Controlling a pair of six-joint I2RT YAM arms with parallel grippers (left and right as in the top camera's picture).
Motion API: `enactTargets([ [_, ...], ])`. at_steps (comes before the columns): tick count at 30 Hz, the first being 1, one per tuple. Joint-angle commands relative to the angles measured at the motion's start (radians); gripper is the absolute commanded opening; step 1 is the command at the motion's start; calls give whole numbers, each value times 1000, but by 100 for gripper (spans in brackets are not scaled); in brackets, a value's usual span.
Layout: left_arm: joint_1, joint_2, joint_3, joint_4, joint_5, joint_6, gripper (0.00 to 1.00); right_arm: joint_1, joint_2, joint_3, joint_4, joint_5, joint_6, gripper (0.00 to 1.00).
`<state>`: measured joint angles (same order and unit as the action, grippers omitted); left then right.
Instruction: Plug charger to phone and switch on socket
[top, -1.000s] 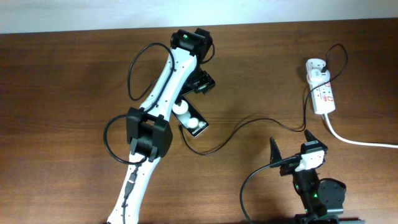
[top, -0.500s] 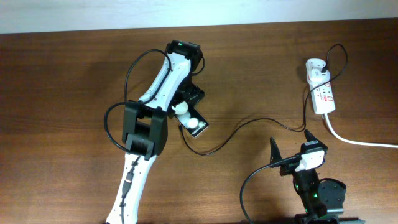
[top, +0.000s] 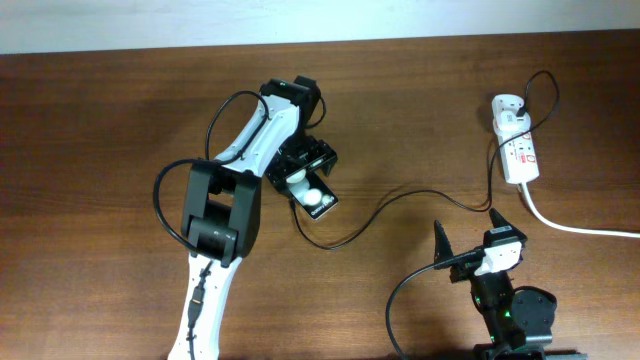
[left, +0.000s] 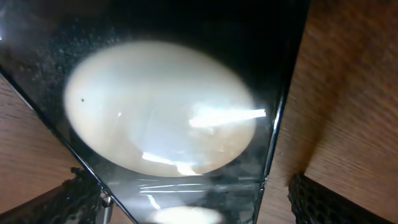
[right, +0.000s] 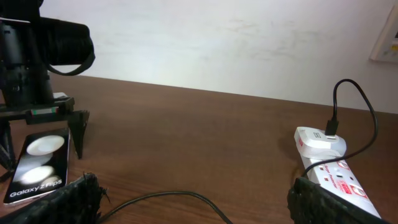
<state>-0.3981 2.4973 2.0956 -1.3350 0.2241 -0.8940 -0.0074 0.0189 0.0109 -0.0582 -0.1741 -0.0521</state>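
The black phone (top: 312, 200) lies on the table left of centre, its upper face showing two white discs. It fills the left wrist view (left: 186, 93) and shows in the right wrist view (right: 38, 167). My left gripper (top: 305, 163) is open and hangs just over the phone's far end, one finger on each side (left: 193, 205). The thin black charger cable (top: 400, 196) runs from beside the phone to the white adapter (top: 507, 104), which is plugged into the socket (top: 522, 152). I cannot tell whether its tip is in the phone. My right gripper (top: 468, 232) is open and empty.
The socket's thick white cord (top: 580, 228) runs off the right edge. The cable (right: 186, 198) crosses the table just in front of my right gripper (right: 199, 208). A white wall borders the far edge of the table.
My left gripper has moved from beyond the phone down over its far end and turned, and the arm's elbow has swung left. The right arm, phone and cable have not moved.
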Motion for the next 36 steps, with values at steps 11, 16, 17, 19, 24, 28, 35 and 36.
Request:
enactTargets([
  [11, 28, 145, -87, 98, -445, 155, 79, 1, -2, -5, -6, -8, 8, 99],
  [16, 35, 145, -87, 123, -486, 156, 87, 1, -2, -5, -6, -8, 8, 99],
  [17, 46, 145, -87, 136, -511, 156, 87, 1, -2, -5, -6, -8, 8, 99],
  [19, 87, 145, -87, 173, -539, 156, 86, 1, -2, -5, -6, -8, 8, 99],
  [24, 147, 145, -87, 199, -382, 231, 84, 1, -2, -5, -6, -8, 8, 99],
  [28, 140, 108, 24, 141, -348, 311, 97, 1, -2, -5, -6, -8, 8, 99],
  [35, -10, -200, 22, 30, -227, 104, 99, 1, -2, -5, -6, -8, 8, 99],
  [36, -46, -200, 9, 59, -228, 92, 99, 1, -2, -5, -6, -8, 8, 99],
])
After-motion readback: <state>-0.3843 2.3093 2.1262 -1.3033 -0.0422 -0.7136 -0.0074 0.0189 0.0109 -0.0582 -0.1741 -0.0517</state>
